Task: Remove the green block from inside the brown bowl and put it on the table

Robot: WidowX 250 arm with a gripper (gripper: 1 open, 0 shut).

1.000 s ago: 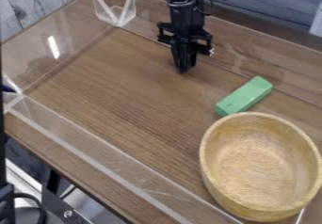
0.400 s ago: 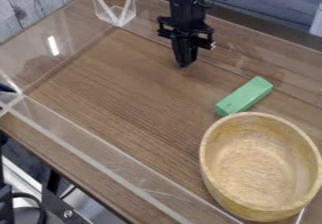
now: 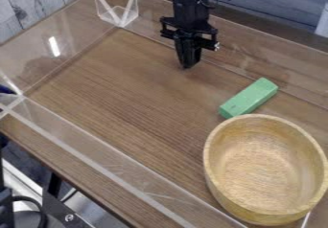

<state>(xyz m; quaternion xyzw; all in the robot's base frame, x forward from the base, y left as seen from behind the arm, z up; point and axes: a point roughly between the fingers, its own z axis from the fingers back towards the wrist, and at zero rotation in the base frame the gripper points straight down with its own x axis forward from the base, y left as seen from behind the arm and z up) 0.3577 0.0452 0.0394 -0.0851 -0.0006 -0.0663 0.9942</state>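
No readable text, label, brand, number or sign appears on anything here.

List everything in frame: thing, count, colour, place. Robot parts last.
green block: 1, light green, lying flat on the table just beyond the bowl's far rim, outside the bowl
brown bowl: 1, light tan wood, lower right of the table, empty
table: 1, brown wood grain, fills most of the view
clear acrylic walls: low, transparent, along the table's edges
clear V-shaped piece: 1, transparent, far left corner of the table
gripper: 1, black, pointing straight down over the far middle of the table, shut, holding nothing, apart from the block
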